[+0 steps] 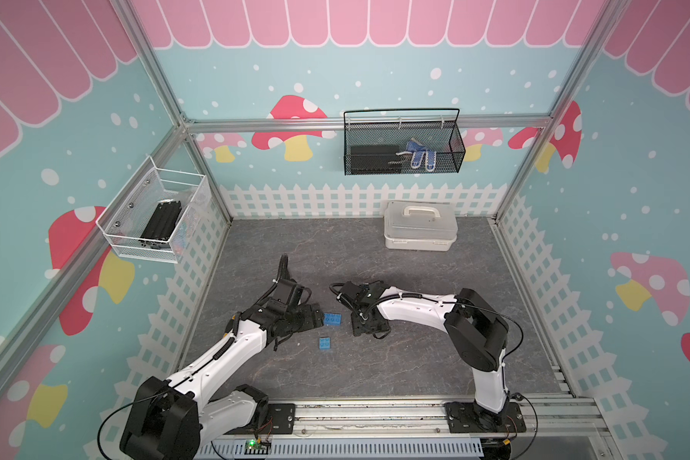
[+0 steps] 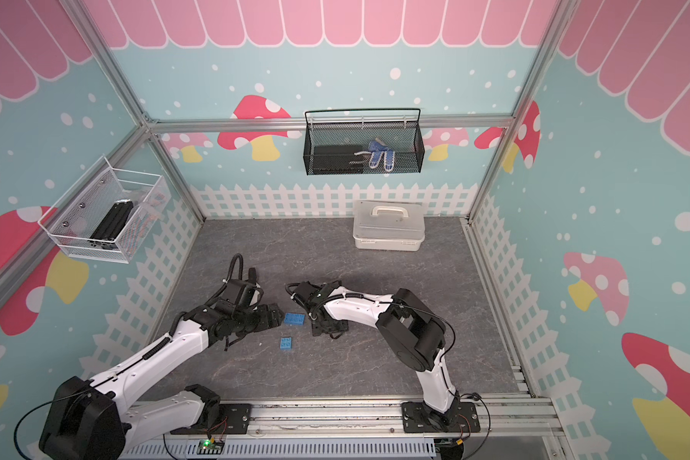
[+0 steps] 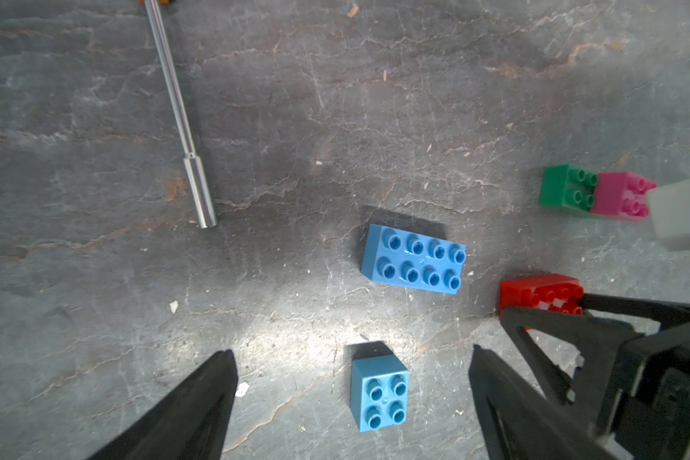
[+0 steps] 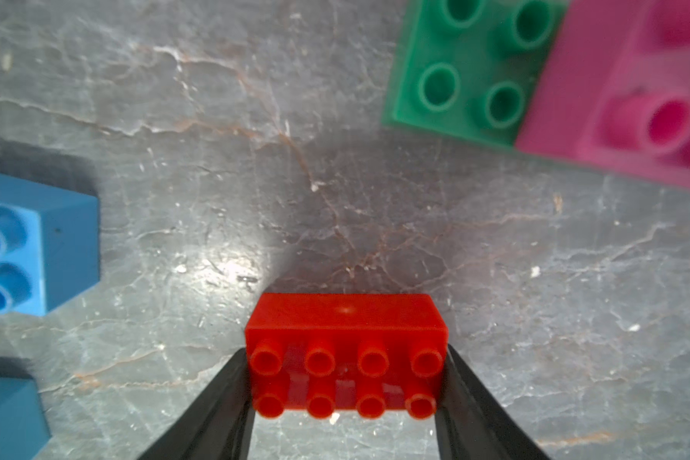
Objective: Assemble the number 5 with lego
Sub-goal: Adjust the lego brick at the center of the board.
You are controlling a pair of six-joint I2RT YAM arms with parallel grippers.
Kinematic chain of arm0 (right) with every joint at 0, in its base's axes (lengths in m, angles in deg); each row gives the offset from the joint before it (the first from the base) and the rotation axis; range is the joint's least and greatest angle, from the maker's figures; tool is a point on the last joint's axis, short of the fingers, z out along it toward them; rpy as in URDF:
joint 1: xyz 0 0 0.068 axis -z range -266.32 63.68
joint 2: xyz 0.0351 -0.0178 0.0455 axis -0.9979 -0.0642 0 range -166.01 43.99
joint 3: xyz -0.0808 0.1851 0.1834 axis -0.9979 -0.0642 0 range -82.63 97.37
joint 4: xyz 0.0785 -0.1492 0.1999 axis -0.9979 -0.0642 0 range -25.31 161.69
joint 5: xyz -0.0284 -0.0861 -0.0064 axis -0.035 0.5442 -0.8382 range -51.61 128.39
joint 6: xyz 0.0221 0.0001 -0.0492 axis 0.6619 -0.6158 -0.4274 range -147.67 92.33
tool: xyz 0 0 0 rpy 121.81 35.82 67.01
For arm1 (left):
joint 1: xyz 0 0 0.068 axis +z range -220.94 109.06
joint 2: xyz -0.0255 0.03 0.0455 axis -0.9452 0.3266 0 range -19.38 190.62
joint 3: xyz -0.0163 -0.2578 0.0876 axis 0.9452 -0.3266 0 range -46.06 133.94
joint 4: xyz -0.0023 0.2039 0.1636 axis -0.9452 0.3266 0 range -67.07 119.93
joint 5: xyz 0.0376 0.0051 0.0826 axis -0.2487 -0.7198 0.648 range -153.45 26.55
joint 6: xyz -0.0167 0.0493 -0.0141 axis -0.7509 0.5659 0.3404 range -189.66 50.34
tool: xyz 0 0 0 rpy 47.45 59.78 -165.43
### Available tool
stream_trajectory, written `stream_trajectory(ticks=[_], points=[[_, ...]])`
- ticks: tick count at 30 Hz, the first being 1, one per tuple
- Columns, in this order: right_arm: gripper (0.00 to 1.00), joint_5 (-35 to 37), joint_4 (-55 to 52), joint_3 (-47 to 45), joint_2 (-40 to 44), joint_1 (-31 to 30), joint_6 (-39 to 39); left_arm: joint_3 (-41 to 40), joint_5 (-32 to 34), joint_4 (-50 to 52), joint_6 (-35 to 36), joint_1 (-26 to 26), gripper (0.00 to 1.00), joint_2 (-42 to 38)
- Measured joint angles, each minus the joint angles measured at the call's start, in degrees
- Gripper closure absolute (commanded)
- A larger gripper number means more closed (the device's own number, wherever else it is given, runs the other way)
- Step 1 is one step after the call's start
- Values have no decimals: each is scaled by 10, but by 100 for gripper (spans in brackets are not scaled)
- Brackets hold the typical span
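Veined tabletop (image 4: 335, 179); right gripper (image 4: 347, 358) pinches studded (maybe translucent) red brick (image 4: 343, 318).

Was a robot lab test cell: aluminium frame (image 1: 502, 120), mushroom-print wall panels (image 1: 335, 71), robot arms (image 1: 411, 310) bolted to a rail (image 1: 375, 414), black mesh basket (image 1: 403, 147) hung well beyond the right gripper (image 1: 367, 324).

The desk (image 1: 395, 358) is dark grey stone pattern with pale and rust-coloured veins. The long blue brick (image 3: 413, 259) and short blue brick (image 3: 379, 392) are the same sky blue. The long red brick (image 4: 345, 350) is bright red, the green brick (image 4: 467, 67) emerald and the pink brick (image 4: 630, 91) magenta. The screwdriver shaft (image 3: 180, 115) is silver. By the desk's far edge, the lidded box (image 1: 420, 231) is white. The walls (image 1: 375, 71) are teal with white dots.
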Motion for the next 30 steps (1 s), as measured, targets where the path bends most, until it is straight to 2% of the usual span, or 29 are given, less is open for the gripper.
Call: stream_trajectory(ticks=[8, 16, 19, 21, 30], points=[[28, -6, -26, -139, 111, 31, -22, 22, 7, 0, 0, -8, 6, 29], [37, -6, -18, -148, 123, 74, -15, 44, 10, 0, 0, -36, 5, 55], [25, -7, -15, -146, 122, 81, -16, 49, 12, 0, 0, -43, 6, 57], [20, -11, -16, -139, 115, 83, -19, 53, 13, 0, 0, -47, 6, 60], [20, -17, -23, -119, 122, 85, -35, 59, 12, -15, 0, -53, 5, 82]])
